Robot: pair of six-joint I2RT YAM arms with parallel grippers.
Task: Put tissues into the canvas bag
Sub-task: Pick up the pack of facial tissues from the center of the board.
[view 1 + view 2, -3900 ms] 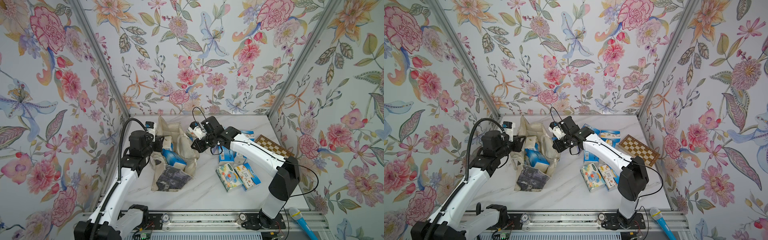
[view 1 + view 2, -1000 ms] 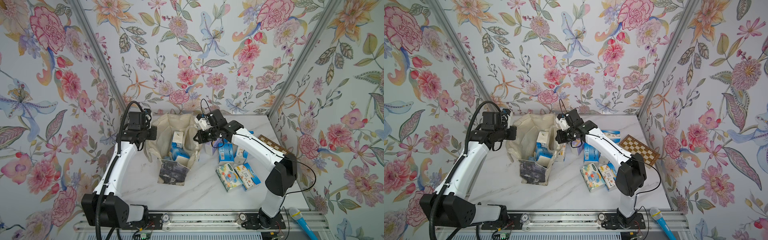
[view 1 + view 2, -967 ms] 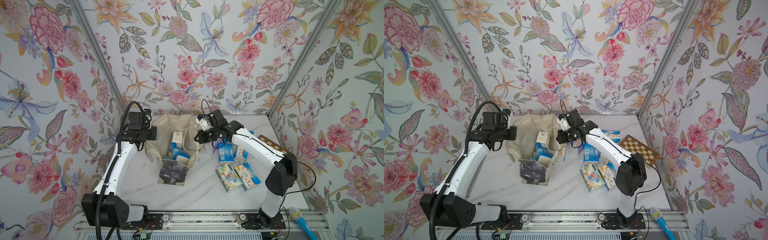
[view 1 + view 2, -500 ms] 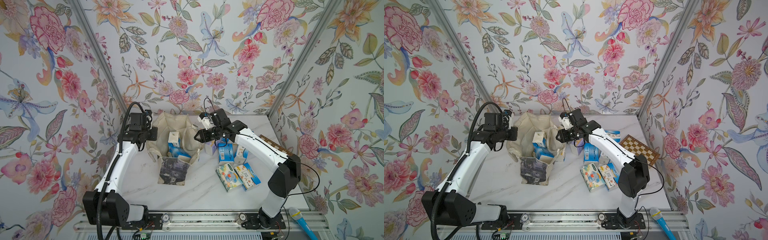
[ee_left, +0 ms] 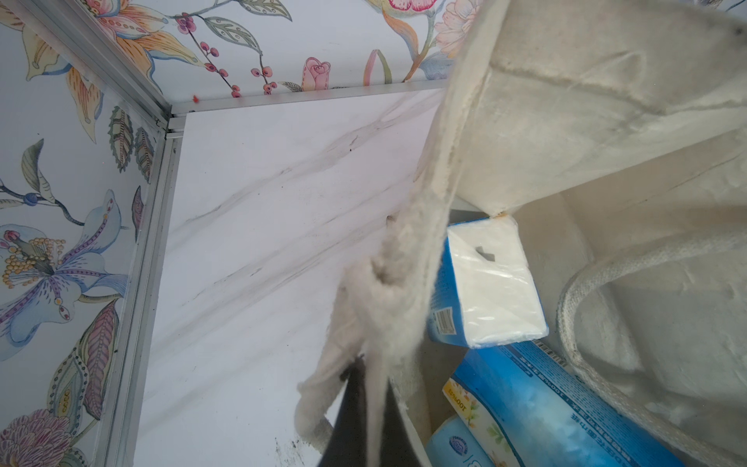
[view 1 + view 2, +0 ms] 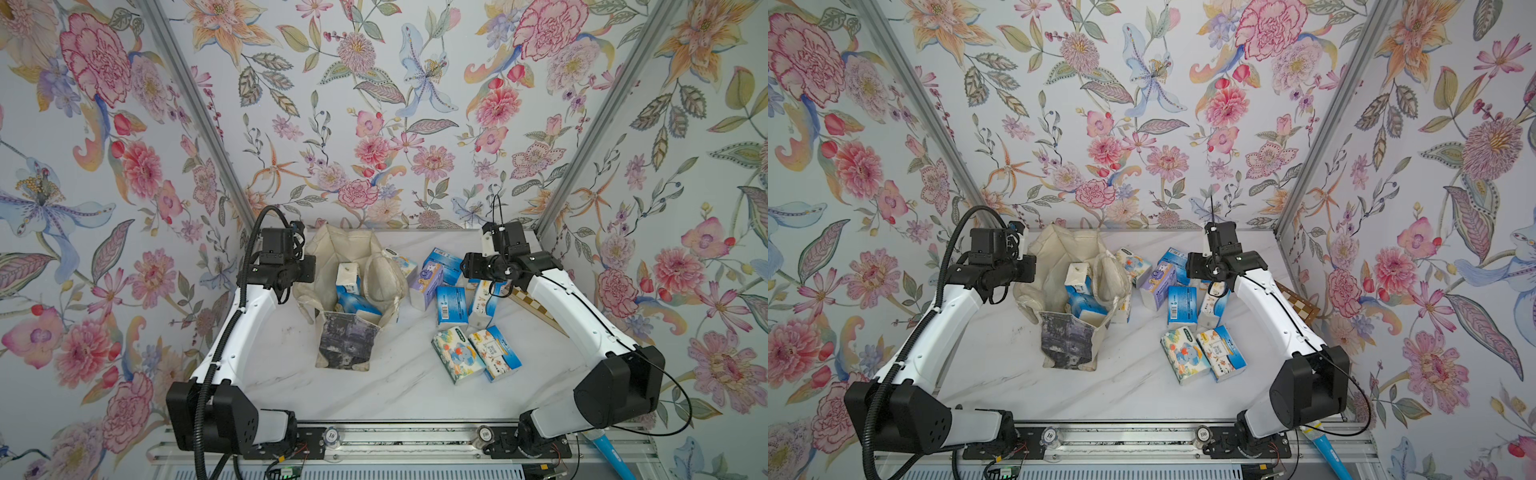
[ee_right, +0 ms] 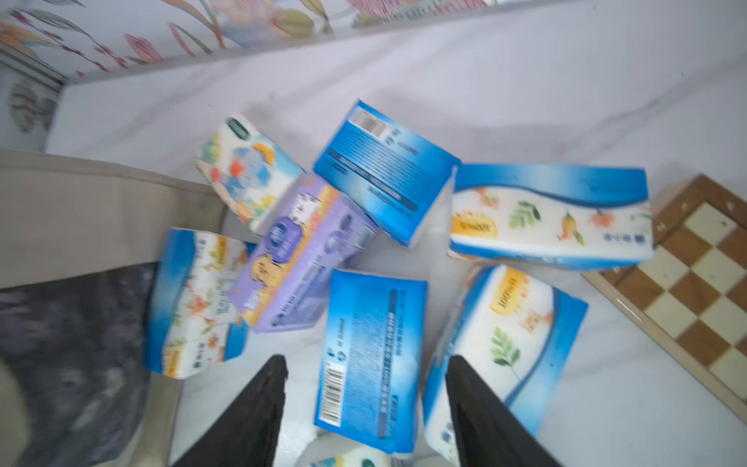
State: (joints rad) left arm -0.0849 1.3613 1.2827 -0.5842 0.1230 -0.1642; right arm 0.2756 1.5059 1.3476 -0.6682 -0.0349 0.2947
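Right gripper (image 7: 366,360) has swung away from the canvas bag (image 6: 347,245) and back over the loose tissue packs (image 6: 451,307), its jaws now spread and empty.
In the foreground, two cartoon-printed packs (image 6: 457,353) lie side by side. Beyond them is the jumbled pile, where a blue barcode pack (image 7: 376,323) lies flat under the open jaws, with a lavender pack (image 7: 299,254) leaning beside it and the chessboard (image 7: 707,275) off to the side. Level with the pile, the bag stands open with an upright pack (image 6: 348,276) and a blue pack (image 6: 355,305) already inside. Farther back, the left gripper (image 5: 370,364) is pinched on the bag's rim, holding the mouth up. The step in hand looks like reaching for the next pack. The next move calls for a straight descent astride the white-and-blue pack to the right of the blue barcode pack, closing without nudging its neighbours.
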